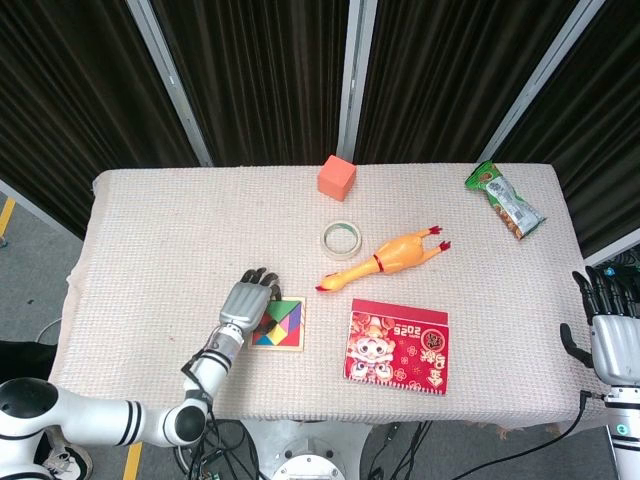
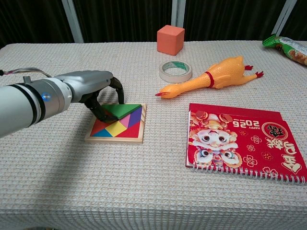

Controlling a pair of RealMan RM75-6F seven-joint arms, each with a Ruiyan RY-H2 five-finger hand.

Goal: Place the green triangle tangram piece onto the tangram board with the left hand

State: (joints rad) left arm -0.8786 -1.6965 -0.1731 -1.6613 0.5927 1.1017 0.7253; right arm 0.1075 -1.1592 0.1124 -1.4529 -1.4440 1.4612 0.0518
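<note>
The tangram board (image 2: 116, 126) (image 1: 279, 325) is a small wooden square with coloured pieces, lying left of centre. The green triangle (image 2: 122, 110) sits tilted along the board's far edge. My left hand (image 2: 91, 90) (image 1: 248, 303) pinches it there, fingers curled down around its left end. In the head view the hand hides only part of the green piece. My right hand (image 1: 610, 320) hangs off the table's right edge, fingers spread, holding nothing.
A red 2026 notebook (image 2: 238, 141) lies right of the board. A rubber chicken (image 2: 215, 75), a tape roll (image 2: 175, 71) and an orange cube (image 2: 171, 40) lie beyond. A green snack bag (image 2: 288, 47) is at the far right corner.
</note>
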